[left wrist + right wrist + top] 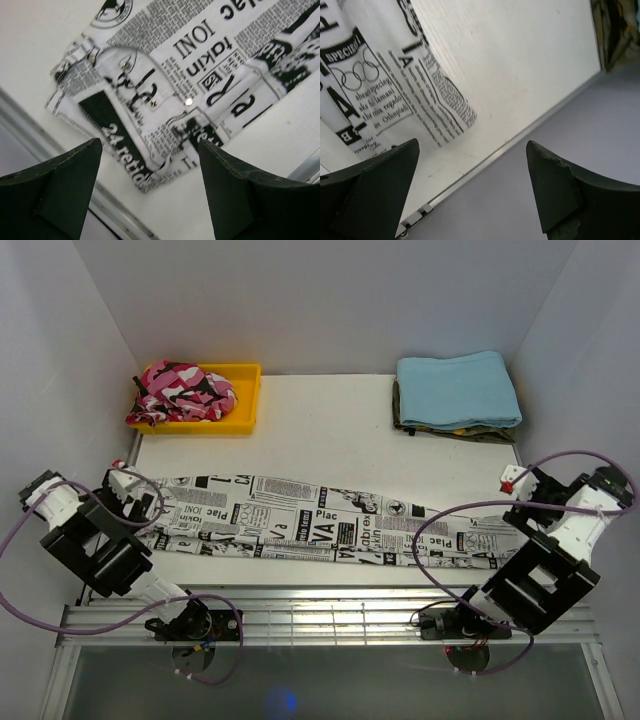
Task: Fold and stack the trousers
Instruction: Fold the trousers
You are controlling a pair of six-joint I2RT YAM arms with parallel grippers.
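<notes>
the left gripper [149, 146] is seen spread wide and empty over the studded waist end of the trousers [320, 525]. the right gripper [472, 145] is equally wide over the hem end. the trousers are laid flat on the table [330, 430], long axis left to right, so each end is judged nearest its own arm.

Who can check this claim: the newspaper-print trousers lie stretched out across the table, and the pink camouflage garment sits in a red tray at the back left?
The tray is yellow, not red; the top external view shows it. The rest stands: the trousers lie stretched out across the table, the pink camouflage garment in that tray, back left.
</notes>
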